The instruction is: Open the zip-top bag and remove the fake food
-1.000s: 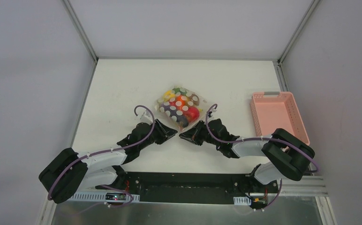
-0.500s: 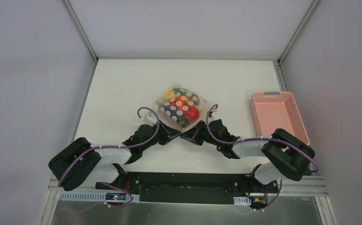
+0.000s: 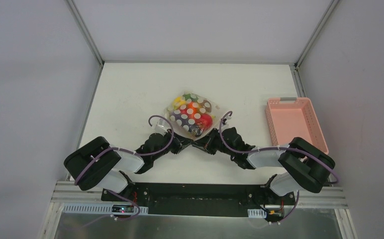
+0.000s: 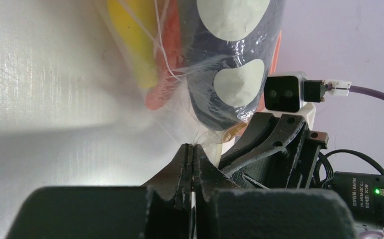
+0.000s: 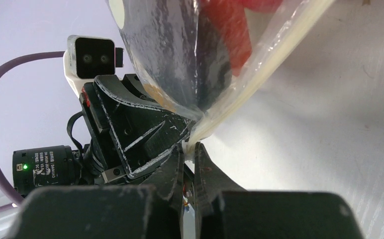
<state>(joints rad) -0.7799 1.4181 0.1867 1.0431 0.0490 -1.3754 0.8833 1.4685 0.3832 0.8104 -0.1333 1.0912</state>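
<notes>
left gripper (image 4: pixel 192 148): fingers pressed flat together, with a wisp of bag (image 3: pixel 191 115) film pinched at the tips
right gripper (image 5: pixel 190 148): fingers nearly together, with the bag's cream edge strip running down between them, so it looks clamped too
where they meet: both sets of tips are at the bag's near corner, almost touching each other, left coming from the left and right from the right
bag vs fingers: it's on the table (image 3: pixel 130 94), turned like a diamond. Everything except the pinched corner lies beyond the tips, away from the arms. Neither arm is closer
food (image 3: pixel 203 119): all inside still, red, yellow, orange and dark purple bits bulging against the dots
next move, my guess: pull the two grips apart sideways to split the seal. That only works if each has a different wall, and I can't tell that
basket (image 3: pixel 292 124): pink, well off to the right
vs a second ago: the left gripper was short of the corner with a gap to the right one. Now it's closed in. Right gripper and bag have barely moved
</notes>
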